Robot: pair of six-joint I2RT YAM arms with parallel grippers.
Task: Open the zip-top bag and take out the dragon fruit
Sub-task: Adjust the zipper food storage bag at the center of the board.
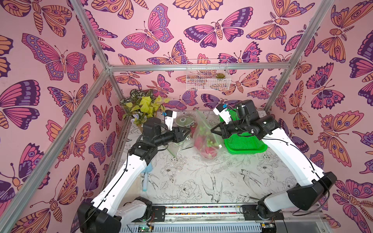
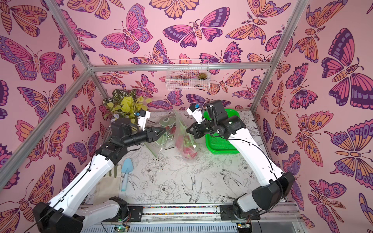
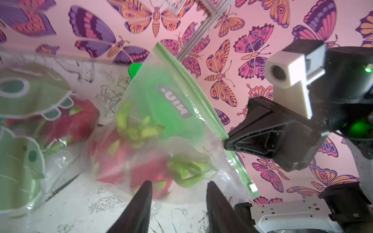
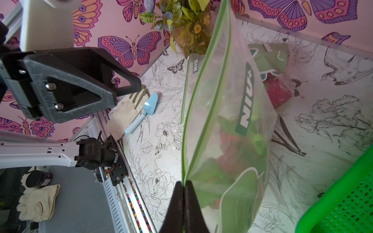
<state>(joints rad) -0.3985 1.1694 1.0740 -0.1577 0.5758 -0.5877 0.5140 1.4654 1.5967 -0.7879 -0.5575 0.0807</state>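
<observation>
Your right tool is clenched on the green zip edge of the bag, holding it up over the surface, just beside the green basket. The dragon fruit sits inside the bag, low down, blurred through the plastic. Your left tool is released, jaws apart, close to the bag's side and gripping nothing.

I count two zip-top bags, one green basket, one blue trowel, one potted plant, dragon fruit too blurred to number.
</observation>
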